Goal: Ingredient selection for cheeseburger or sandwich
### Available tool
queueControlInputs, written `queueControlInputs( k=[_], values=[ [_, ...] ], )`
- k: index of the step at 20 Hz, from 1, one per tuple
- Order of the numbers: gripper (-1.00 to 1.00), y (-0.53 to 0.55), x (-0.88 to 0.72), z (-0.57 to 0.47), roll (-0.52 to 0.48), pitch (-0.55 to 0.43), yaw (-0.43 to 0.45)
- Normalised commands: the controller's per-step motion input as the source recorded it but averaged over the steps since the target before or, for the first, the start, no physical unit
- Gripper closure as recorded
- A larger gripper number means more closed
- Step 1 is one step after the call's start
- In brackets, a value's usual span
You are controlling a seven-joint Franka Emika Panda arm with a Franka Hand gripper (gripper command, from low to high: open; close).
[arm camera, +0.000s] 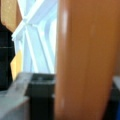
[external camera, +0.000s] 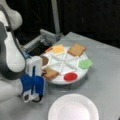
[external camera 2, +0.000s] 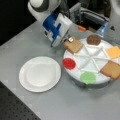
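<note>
Grey table (external camera: 105, 65), dark backdrop (external camera: 95, 17)

White sectioned round tray (external camera: 60, 79) (external camera 2: 75, 75) standing on the grey desk (external camera: 105, 70) (external camera 2: 30, 42), raised ribs spreading from its centre like spokes; the same ribs (arm camera: 32, 30) visible in the wrist view. White paper plate (external camera: 73, 107) (external camera 2: 40, 73) lying flat just beside the tray, toward a front view's bottom in one case and a front view's left in the other. Grey metal rail (external camera: 37, 41) at the desk's far edge. Dark perforated board (external camera 2: 15, 107) below the desk's near corner
</note>
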Motion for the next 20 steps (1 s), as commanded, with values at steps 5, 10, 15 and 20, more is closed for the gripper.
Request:
queueControlInputs(
  k=[5, 10, 15, 20],
  values=[
    [1.0, -0.21, 0.17, 0.11, 0.108, 0.04, 0.08],
    [1.0, -0.18, 0.16, 0.19, 0.078, 0.084, 0.132],
    [1.0, -0.16, 0.21, 0.22, 0.013, 0.13, 0.183],
    [1.0, -0.18, 0.34, 0.26, -0.004, 0.158, 0.263]
  ],
)
